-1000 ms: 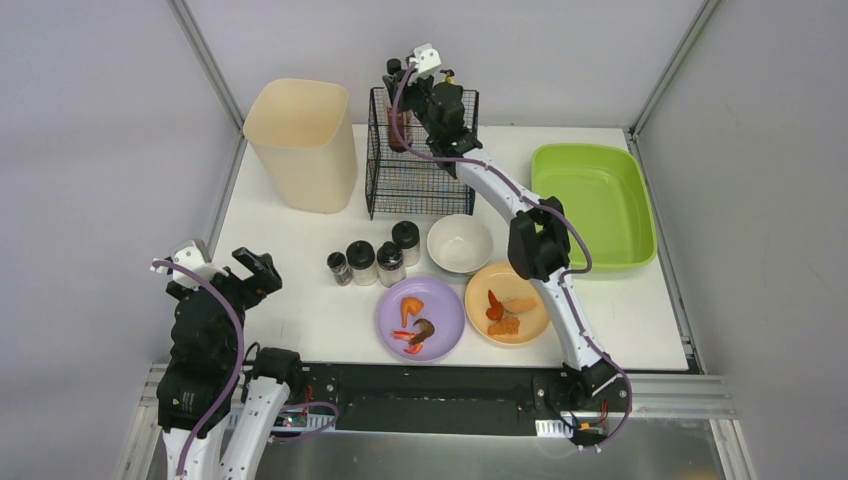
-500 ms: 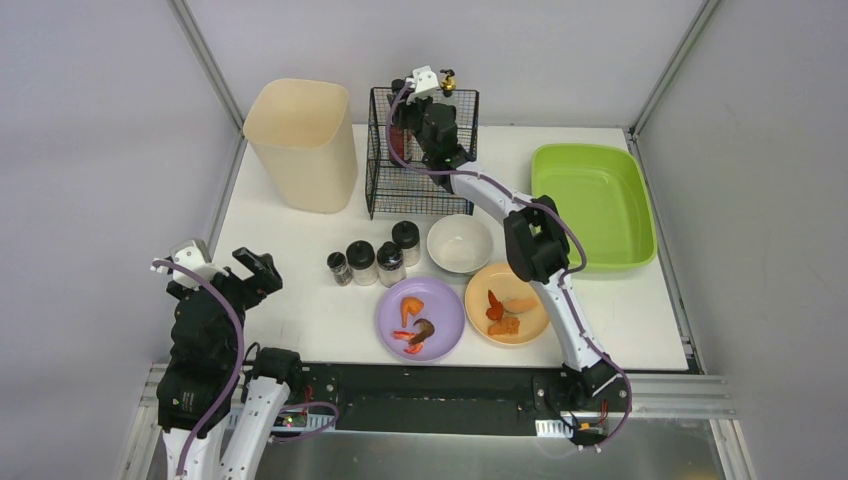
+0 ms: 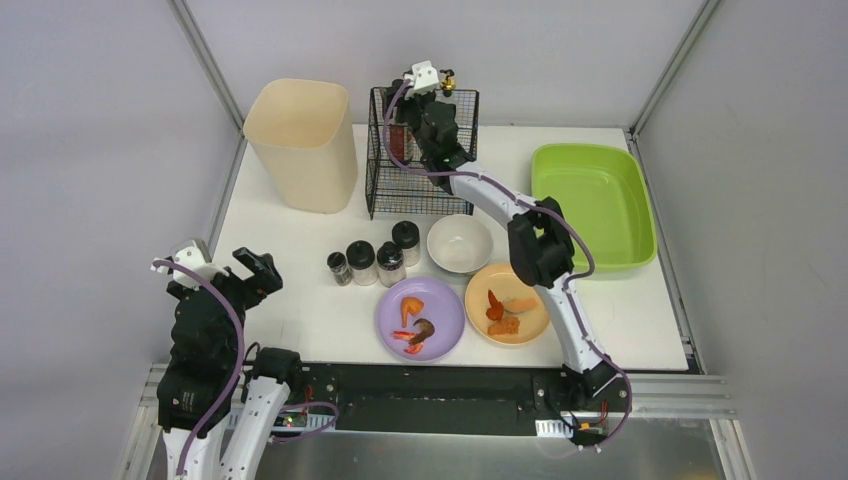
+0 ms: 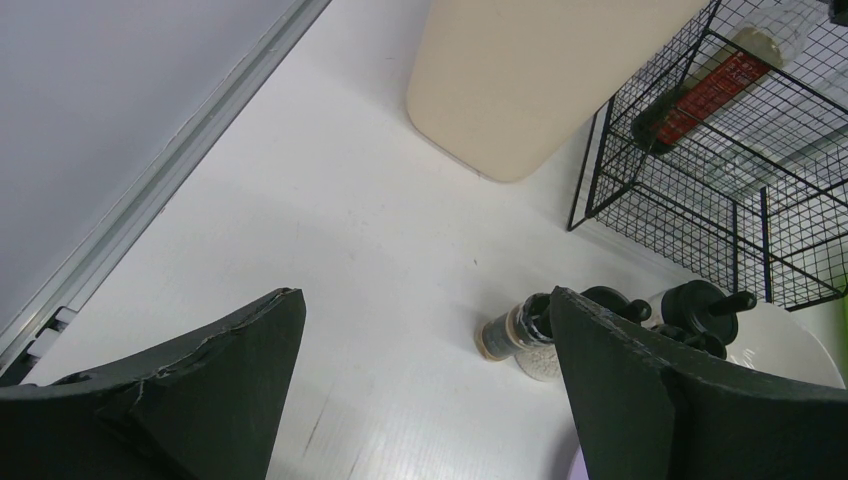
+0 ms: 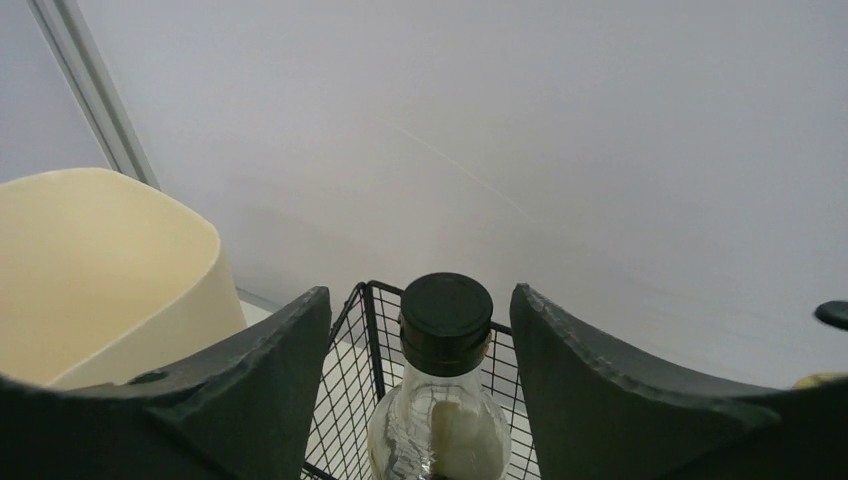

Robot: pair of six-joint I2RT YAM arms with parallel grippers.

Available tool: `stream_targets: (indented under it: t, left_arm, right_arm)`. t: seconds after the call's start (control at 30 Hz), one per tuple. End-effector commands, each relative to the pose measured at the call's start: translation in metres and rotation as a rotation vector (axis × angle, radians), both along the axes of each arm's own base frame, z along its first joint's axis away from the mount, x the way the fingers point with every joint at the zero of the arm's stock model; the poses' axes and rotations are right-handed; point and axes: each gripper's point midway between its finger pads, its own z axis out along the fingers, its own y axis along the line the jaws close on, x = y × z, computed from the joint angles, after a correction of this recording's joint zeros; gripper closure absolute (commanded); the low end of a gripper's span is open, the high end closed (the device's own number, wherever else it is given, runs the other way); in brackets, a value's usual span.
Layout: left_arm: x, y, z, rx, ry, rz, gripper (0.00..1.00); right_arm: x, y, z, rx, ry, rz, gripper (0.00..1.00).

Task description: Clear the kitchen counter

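Right wrist: the right tool (image 5: pixel 418 292), released, straddles the black cap of a bottle (image 5: pixel 440 400) in the wire basket (image 5: pixel 365 380) without touching it. The bottle's base is cut off, and a cream bin (image 5: pixel 110 270) stands to the left.

Left wrist: the left tool (image 4: pixel 425 295) hangs released over the white surface (image 4: pixel 330 230). Spice jars (image 4: pixel 515 335) sit ahead-right, partly hidden by its finger.

Overhead: a bowl (image 3: pixel 460 243), purple plate (image 3: pixel 445 300) and orange plate (image 3: pixel 480 285) lie back toward the right tool's base. Grey walls surround them.

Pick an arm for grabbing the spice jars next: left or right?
Left. The left fingers are open and empty, with the spice jars just ahead of them. The right fingers sit either side of a bottle in the far wire basket, with that arm stretched out.
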Motion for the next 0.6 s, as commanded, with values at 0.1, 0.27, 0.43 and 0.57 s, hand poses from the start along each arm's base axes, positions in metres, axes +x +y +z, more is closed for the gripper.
stream_targets:
  t: [0.1,0.27,0.43,0.57]
  left_arm:
    - [0.006,0.0,0.007,0.004,-0.026,0.0,0.04]
    - [0.007,-0.001,0.006,0.009,-0.019,-0.005,0.02]
    - [0.008,-0.001,0.005,0.012,-0.014,-0.009,0.01]
    - [0.009,-0.004,0.006,0.011,-0.015,-0.028,0.01]
  right_arm:
    - [-0.052,-0.023,0.113,0.1,-0.194,-0.031,0.24]
    - [-0.09,-0.027,0.118,0.05,-0.201,-0.026,0.2]
    - [-0.137,-0.035,0.118,-0.003,-0.144,0.003,0.14]
    - [-0.176,-0.035,0.106,-0.077,-0.09,0.064,0.13]
